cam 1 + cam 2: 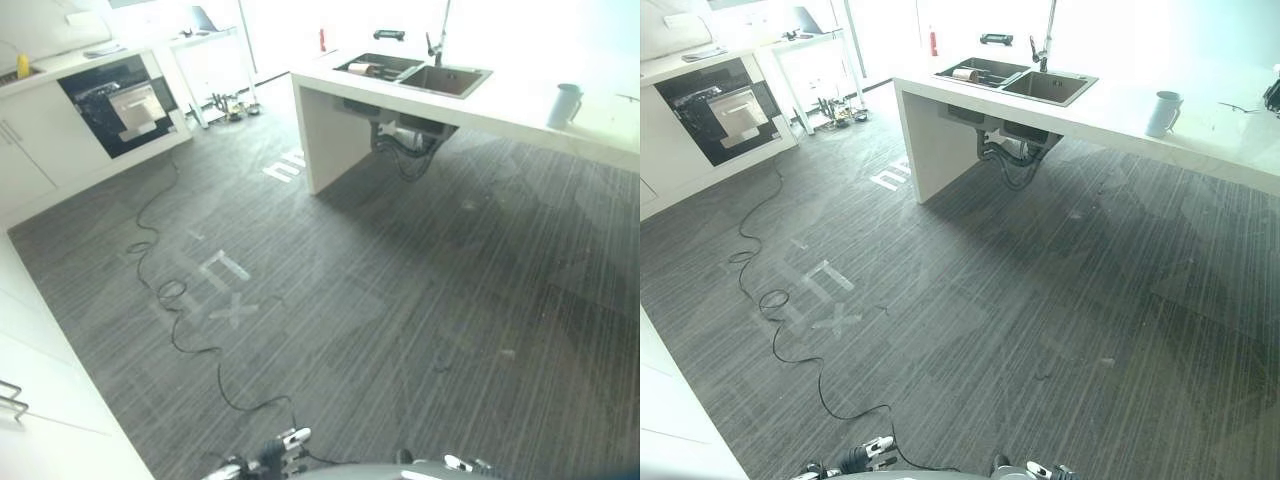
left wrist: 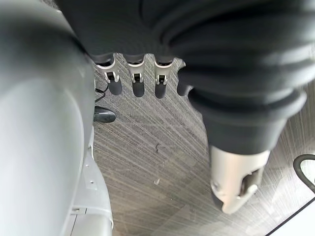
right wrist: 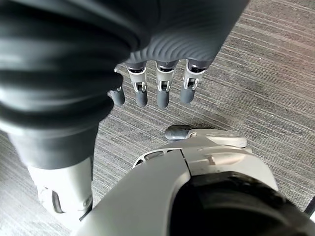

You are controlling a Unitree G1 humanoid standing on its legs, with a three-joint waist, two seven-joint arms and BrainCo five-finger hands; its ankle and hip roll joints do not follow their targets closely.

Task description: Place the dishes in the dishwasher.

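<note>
A pale mug stands on the white island counter at the far right. The counter's double sink holds a light cylindrical object lying in its left basin. A dark built-in appliance with a rack showing sits in the cabinets at the far left. My left hand hangs over the striped floor with straight fingers and nothing in it. My right hand hangs the same way, open and empty. Both hands are far from the counter.
Grey striped floor with pale markings stretches between me and the island. White cabinets stand close at my lower left. A tap rises behind the sink, and clutter lies by the far wall.
</note>
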